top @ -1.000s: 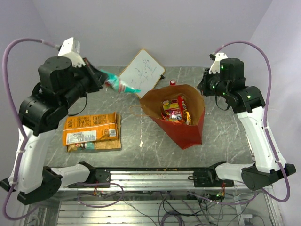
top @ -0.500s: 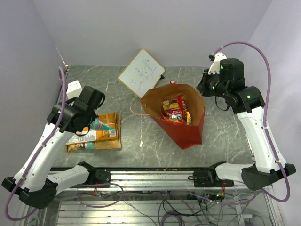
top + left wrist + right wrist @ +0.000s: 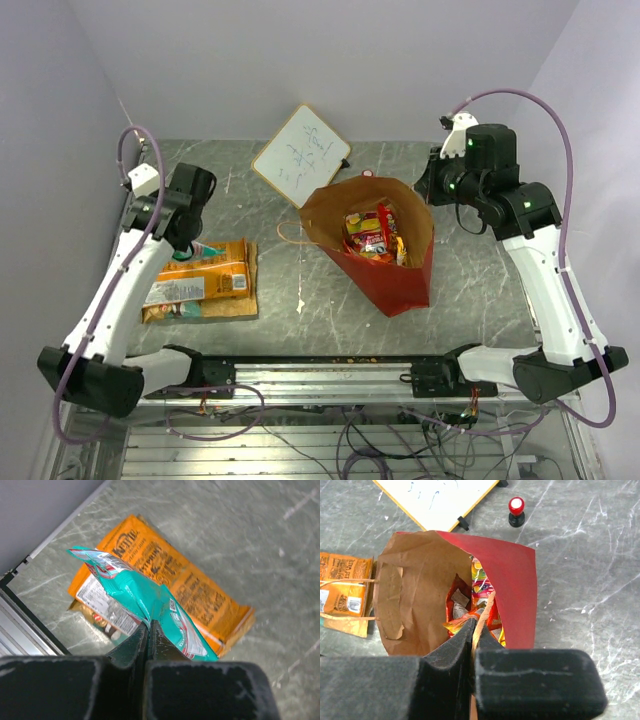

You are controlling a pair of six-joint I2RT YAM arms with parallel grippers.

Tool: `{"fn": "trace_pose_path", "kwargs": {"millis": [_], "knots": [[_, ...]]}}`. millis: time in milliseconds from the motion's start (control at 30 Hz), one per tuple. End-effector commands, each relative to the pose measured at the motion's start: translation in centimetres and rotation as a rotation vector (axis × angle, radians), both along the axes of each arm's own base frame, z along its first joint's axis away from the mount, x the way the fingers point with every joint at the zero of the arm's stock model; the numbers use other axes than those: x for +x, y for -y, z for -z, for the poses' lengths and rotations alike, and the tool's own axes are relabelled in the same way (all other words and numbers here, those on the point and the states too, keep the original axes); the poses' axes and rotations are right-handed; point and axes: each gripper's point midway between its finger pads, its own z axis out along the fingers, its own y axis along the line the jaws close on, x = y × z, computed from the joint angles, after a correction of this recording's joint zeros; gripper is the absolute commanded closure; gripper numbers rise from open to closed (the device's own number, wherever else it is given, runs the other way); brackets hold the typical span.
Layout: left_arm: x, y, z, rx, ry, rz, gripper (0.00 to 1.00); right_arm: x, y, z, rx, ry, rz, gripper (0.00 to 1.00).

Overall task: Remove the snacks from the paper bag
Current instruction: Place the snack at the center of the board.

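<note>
My left gripper [image 3: 148, 625] is clamped tight on a teal crinkly foil packet [image 3: 137, 590], over the flat orange packet [image 3: 200, 590] lying on the grey counter [image 3: 260, 535]. Right gripper [image 3: 472, 626] is pinched shut on the rim of the tall red paper bag [image 3: 510, 575], with more colourful packets [image 3: 481, 587] inside.

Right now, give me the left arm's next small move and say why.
Probably lower a little and open the left end effector. It is shut on the teal packet, held over the orange packet lying on the table, so letting go there should lay it on top of that one. More snacks show inside the paper bag.
</note>
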Motion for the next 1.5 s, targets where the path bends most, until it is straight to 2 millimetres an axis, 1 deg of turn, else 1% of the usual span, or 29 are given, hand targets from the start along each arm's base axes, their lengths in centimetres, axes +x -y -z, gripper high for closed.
{"fn": "trace_pose_path", "kwargs": {"millis": [0,133,200,233,333,400,467,533,667,767,867,1067,1133,1267,1333,1467], "knots": [[4.2,-2.9,-1.2,-0.001,0.143,-0.135,0.93,0.3,-1.0,-1.6,0.037,0.04,-0.039,1.0],[5.7,-5.7,-0.2,-0.029,0.171,-0.262,0.93,0.2,-1.4,-1.4,0.051,0.028,-0.055,1.0],[6.1,-6.5,1.0,-0.051,0.185,-0.299,0.93,0.1,-1.6,-1.0,0.055,0.019,-0.061,1.0],[6.2,-6.5,1.7,-0.066,0.187,-0.302,0.93,0.1,-1.6,-0.9,0.057,0.016,-0.063,1.0],[5.3,-7.0,4.2,-0.095,0.188,-0.348,0.93,0.1,-1.7,-0.7,0.059,0.009,-0.065,1.0],[4.8,-7.0,5.4,-0.11,0.212,-0.369,0.93,0.1,-1.8,-0.7,0.061,0.007,-0.068,1.0],[4.2,-6.8,7.1,-0.137,0.225,-0.386,0.93,0.1,-1.8,-0.6,0.062,0.006,-0.069,1.0],[3.9,-6.3,8.3,-0.179,0.239,-0.396,0.93,0.1,-1.8,-0.6,0.061,0.005,-0.07,1.0],[2.5,-5.9,10.2,-0.242,0.263,-0.447,0.93,0.1,-2.0,-0.2,0.065,-0.007,-0.076,1.0],[1.3,-5.6,10.8,-0.282,0.288,-0.48,0.93,0.0,-2.2,-0.1,0.069,-0.013,-0.082,1.0],[0.7,-5.1,11.1,-0.311,0.306,-0.455,0.93,0.1,-2.4,0.2,0.073,-0.018,-0.085,1.0],[-1.1,-4.7,13.0,-0.291,0.217,-0.397,0.93,0.1,-2.6,0.5,0.081,-0.026,-0.091,1.0],[-1.6,-4.3,13.2,-0.302,0.197,-0.378,0.93,0.1,-2.6,0.6,0.082,-0.025,-0.089,1.0],[-2.8,-3.0,13.5,-0.368,0.173,-0.336,0.93,0.1,-2.7,0.7,0.085,-0.029,-0.09,1.0],[-3.9,-2.5,14.1,-0.404,0.157,-0.362,0.93,0.1,-2.6,0.3,0.087,-0.018,-0.088,1.0],[-4.4,-1.5,15.6,-0.487,0.169,-0.398,0.93,-0.1,-2.8,0.3,0.1,-0.018,-0.092,1.0]]}}
